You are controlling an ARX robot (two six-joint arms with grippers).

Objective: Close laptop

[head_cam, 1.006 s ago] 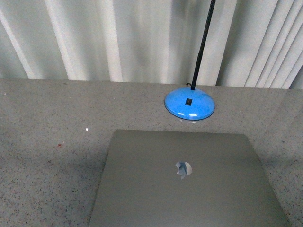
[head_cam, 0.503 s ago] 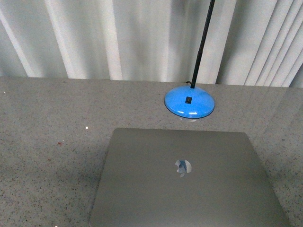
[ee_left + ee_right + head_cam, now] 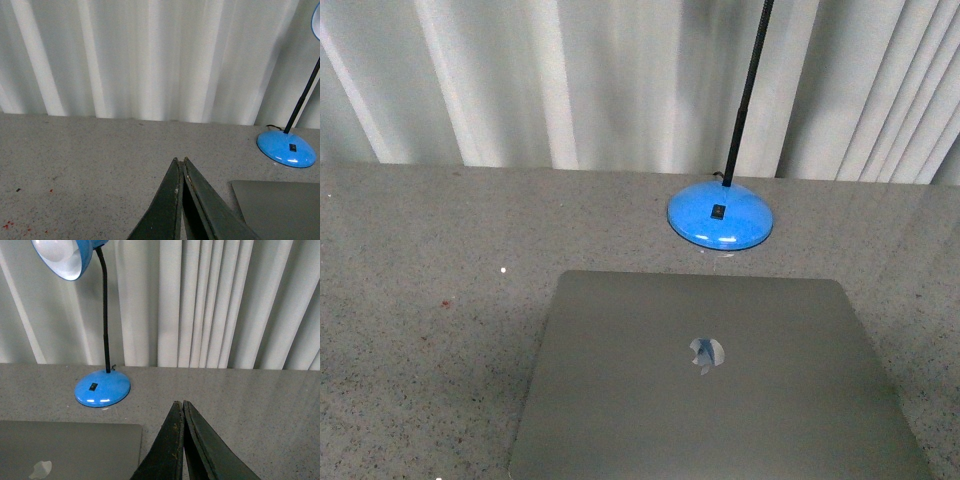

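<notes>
The laptop point(image 3: 720, 385) lay flat, lid down, between both claws, before the blue lamp point(image 3: 720, 217). Left claw point(image 3: 181, 162) was clenched on nothing, laptop to its right; right claw point(image 3: 179, 405) likewise pinched empty.

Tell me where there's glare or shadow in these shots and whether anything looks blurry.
Front view: soft even light, bright glints on the blue lamp base and the laptop logo. Left wrist view: the shut left claw is dark and slightly soft. Right wrist view: the lamp shade interior is bright, and the right claw is dark.
</notes>
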